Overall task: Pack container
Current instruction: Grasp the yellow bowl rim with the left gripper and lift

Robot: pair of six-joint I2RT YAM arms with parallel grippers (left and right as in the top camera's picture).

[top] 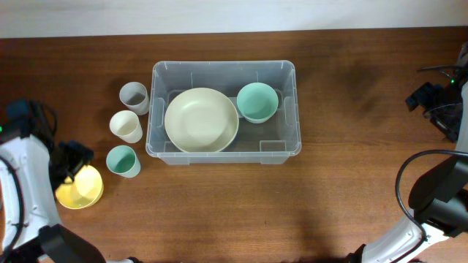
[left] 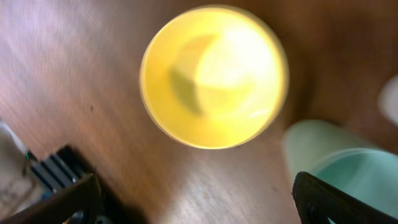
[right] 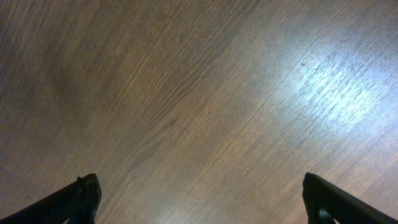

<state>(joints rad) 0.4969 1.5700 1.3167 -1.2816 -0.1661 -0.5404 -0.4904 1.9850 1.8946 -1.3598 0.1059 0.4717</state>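
The clear plastic container [top: 223, 65] stands at the table's middle. It holds a large cream bowl [top: 201, 119] and a teal bowl [top: 257, 101]. A grey cup [top: 134, 97], a cream cup [top: 126, 126] and a teal cup [top: 122, 161] stand in a column left of it. A yellow bowl [top: 80, 188] sits at the front left. My left gripper [top: 69, 164] is open and empty, just above the yellow bowl [left: 214, 74], with the teal cup [left: 348, 168] by its right finger. My right gripper [top: 428, 95] is open and empty over bare wood [right: 202, 199] at the far right.
The brown wooden table [top: 351, 183] runs to a pale wall at the back edge. Black cables hang by the right arm [top: 439, 197]. The cream cup's edge [left: 390, 99] shows in the left wrist view.
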